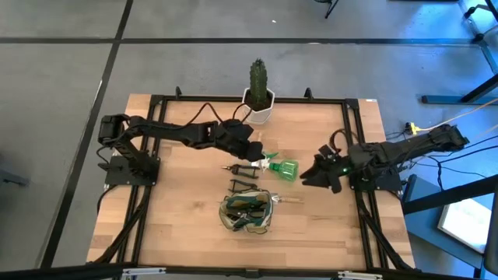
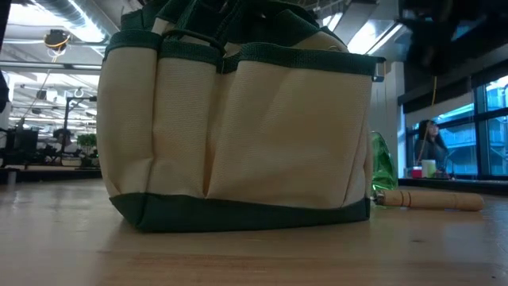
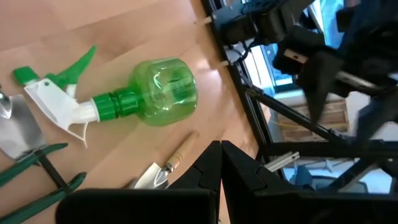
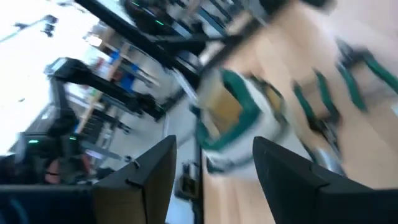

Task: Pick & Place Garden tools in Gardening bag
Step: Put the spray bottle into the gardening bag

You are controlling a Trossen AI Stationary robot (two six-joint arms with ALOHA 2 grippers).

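The surface (image 1: 187,202) is a pale wooden top in a dark frame, with both arms reaching inward over it. The gardening bag (image 1: 247,211) is stood upright near the front middle, mouth open upward; in the low view it fills most of the picture. None of the tools can be confirmed inside it.

The step in hand is judged to be the approach to a first pick. The left tool (image 1: 253,152) is held above the loose tools just behind the bag, its fingers pressed together and gripping nothing. The right tool (image 1: 317,176) is held beside the sprayer on the right, its fingers parted about halfway and empty.

The sprayer (image 3: 155,93) is lying on its side just behind the bag, body toward the right arm. The pruning shears (image 3: 37,177) lie beside the sprayer's trigger head, and a metal blade (image 3: 15,127) rests next to them. A wooden-handled tool (image 3: 168,163) lies close by, and a wooden handle (image 2: 432,199) shows beside the bag.

For the next move, the left tool would need to be opened before descent onto any handle.

The tools are clustered closely, so neighbours may be disturbed. A cactus in a white pot (image 1: 258,97) stands well behind, clear of the work.
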